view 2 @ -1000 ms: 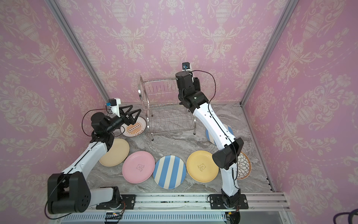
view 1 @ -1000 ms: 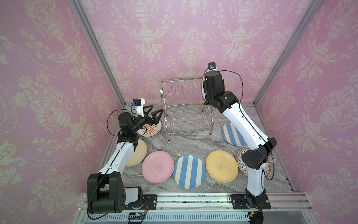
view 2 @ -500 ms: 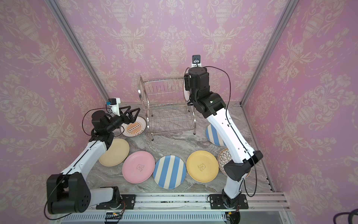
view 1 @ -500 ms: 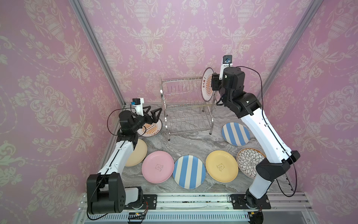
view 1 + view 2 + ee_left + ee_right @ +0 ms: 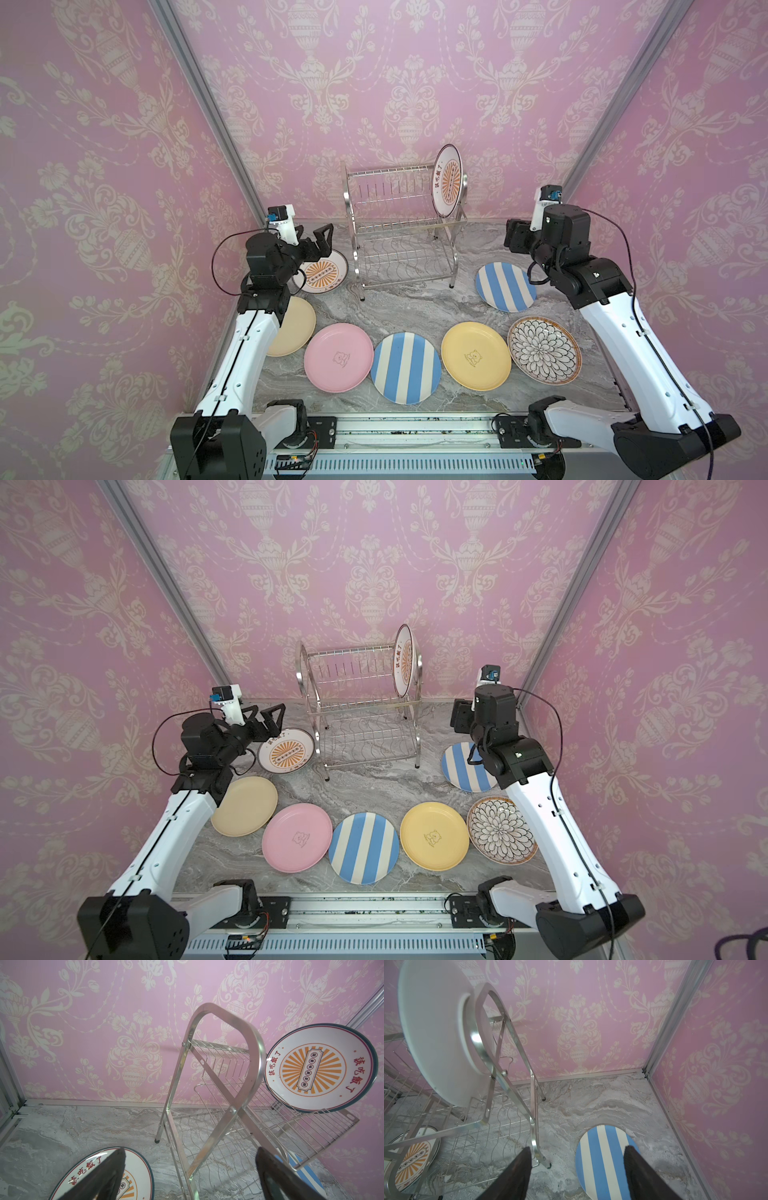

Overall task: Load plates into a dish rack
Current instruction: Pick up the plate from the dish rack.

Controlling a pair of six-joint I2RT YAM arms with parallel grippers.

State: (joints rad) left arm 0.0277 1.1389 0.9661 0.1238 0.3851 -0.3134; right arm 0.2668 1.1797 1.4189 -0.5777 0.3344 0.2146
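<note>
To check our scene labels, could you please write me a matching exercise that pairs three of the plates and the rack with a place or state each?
Things
1. pink plate
2. petal plate
3. cream plate
4. rack

Places or states
a. partly hidden by the left arm
b. holds a sunburst plate upright
c. beside the yellow plate
d. between the cream plate and a striped plate

Pairs: 1-d, 2-c, 3-a, 4-b
</note>
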